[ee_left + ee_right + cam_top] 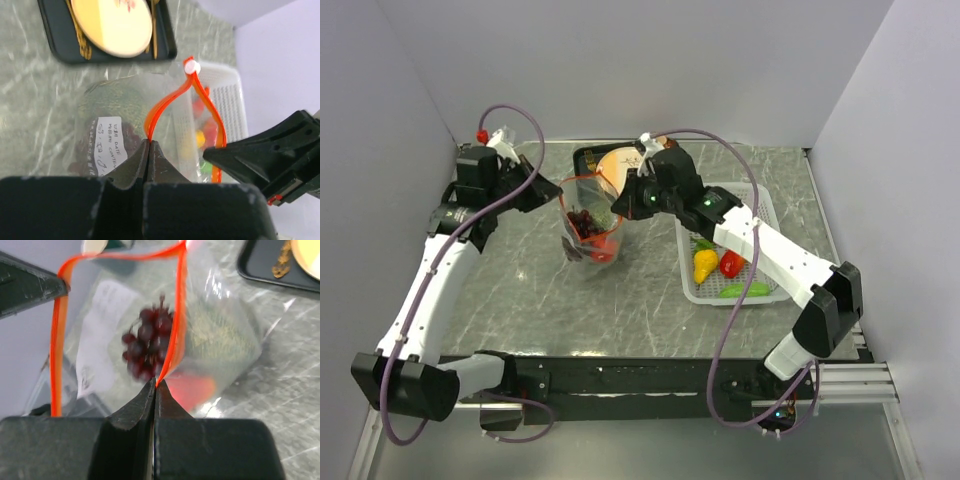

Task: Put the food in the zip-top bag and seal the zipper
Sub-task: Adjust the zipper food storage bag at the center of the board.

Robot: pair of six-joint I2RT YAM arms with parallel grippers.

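Orange-red zipper (56,355) is pinched by left hand (149,145) and right hand (155,385), black tray (60,30) behind, white basket (765,203) beside.

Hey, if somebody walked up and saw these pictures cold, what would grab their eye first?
The clear zip-top bag held up mid-table, its orange-red zipper stretched into an open loop between the left gripper and the right gripper, each pinched shut on one side of the strip. Next come the dark purple grapes inside the bag, and the yellow pear lying in the white basket on the right.
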